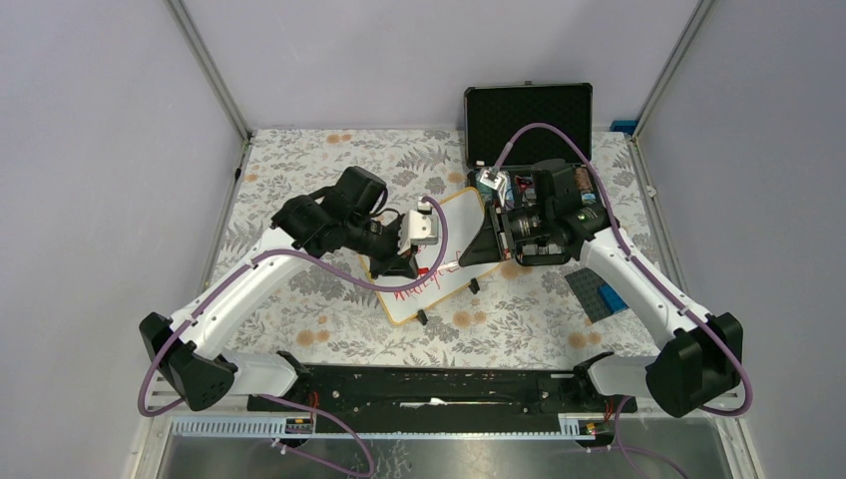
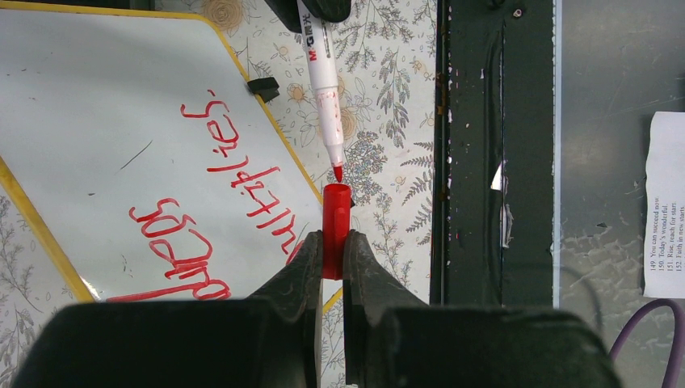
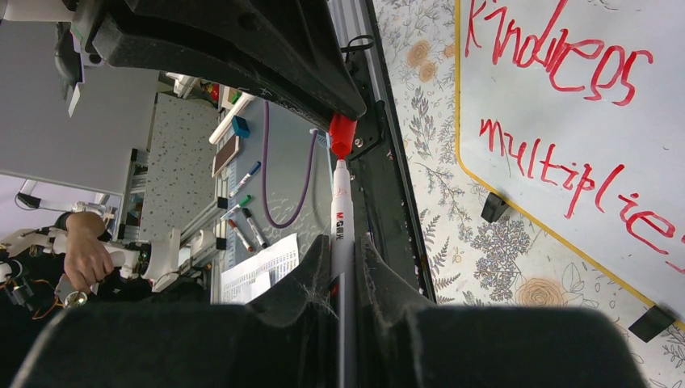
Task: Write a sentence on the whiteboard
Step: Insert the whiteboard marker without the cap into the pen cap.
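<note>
Both arms reach in from the near corners of the tabletop (image 1: 299, 165), elbows bent, wrists turned towards each other over its middle. The left gripper (image 2: 334, 242) is pressed together on a red marker cap (image 2: 336, 218), whose open mouth faces away from the wrist. The right gripper (image 3: 342, 250) pinches the white barrel of a red marker (image 3: 342, 214), which lies in line with the cap. In the left wrist view its nib sits just short of the cap's mouth.

The whiteboard (image 1: 454, 215) lies askew near the middle of the tabletop, one corner pointing at the near edge. The sentence (image 3: 557, 105) runs across it in two red lines, "Kindness" above "multiplies". Cap and marker meet just beside the board's near rim.

A band of patterned cloth separates the board from the left edge. An open black case (image 1: 529, 110) stands at the far edge behind the right wrist. A dark grey-blue block plate (image 1: 597, 294) lies towards the right edge, beside the right forearm. A black rail (image 1: 429, 384) lines the near edge.
</note>
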You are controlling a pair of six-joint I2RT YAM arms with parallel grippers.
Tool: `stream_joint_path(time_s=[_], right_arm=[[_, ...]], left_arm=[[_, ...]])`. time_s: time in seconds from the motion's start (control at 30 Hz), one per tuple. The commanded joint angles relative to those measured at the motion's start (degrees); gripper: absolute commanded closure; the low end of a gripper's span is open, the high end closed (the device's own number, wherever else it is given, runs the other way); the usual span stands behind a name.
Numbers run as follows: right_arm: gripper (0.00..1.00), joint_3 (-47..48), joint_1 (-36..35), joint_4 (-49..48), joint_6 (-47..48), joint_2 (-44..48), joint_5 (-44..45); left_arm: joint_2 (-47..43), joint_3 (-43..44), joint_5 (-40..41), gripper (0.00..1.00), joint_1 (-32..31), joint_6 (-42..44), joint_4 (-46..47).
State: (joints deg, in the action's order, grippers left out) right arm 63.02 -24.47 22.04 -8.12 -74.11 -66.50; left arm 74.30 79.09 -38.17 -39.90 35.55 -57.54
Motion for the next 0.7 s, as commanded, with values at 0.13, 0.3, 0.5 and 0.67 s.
stream_joint_path(time_s=[0.13, 0.3, 0.5, 0.67], right_arm=[[1.00, 2.51, -0.97, 0.35, 0.79, -0.40, 0.32], [1.00, 2.71, -1.10, 0.33, 0.75, -0.59, 0.50], [1.00, 3.04, -1.78, 0.28, 0.81, -1.17, 0.76], [1.00, 3.39, -2.14, 0.29, 0.80, -1.44, 1.11]], left_arm=[[-1.13, 0.43, -2.62, 1.00, -0.40, 0.84, 0.06], [-1.05, 0.52, -2.60, 1.00, -0.52, 1.00, 0.03], [-0.37, 1.25, -3.45, 1.00, -0.78, 0.65, 0.06], [0.47, 1.88, -3.80, 1.00, -0.91, 0.11, 0.04]])
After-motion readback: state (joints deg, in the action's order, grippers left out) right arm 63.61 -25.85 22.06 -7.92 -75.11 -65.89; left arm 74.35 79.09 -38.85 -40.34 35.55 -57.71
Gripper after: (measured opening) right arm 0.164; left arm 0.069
